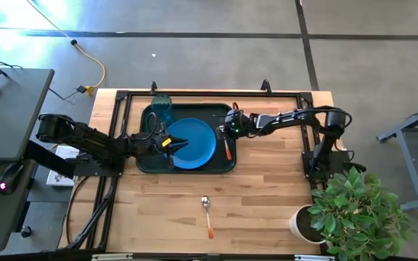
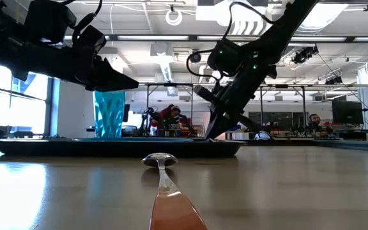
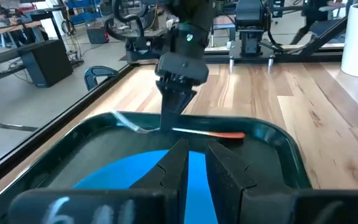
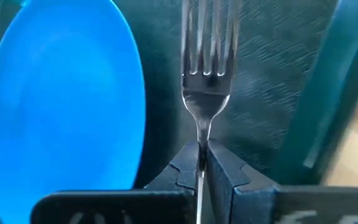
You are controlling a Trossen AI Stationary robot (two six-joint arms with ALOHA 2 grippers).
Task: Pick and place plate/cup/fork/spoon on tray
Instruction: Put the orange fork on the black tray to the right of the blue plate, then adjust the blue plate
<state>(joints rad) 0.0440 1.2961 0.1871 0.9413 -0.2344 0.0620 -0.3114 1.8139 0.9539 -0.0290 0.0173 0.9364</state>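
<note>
While the left gripper [image 1: 171, 143] hovers narrowly parted over the plate [image 1: 194, 143], the right gripper [image 4: 202, 163] pinches the fork [image 4: 207, 74] on the tray [image 1: 223, 164]

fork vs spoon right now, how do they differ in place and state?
The fork lies inside the tray beside the plate, while the spoon lies on the bare table, outside the tray. The right gripper is shut on the fork's neck; nothing touches the spoon. Fork head is tined, spoon's rounded. Both have orange handles.
</note>
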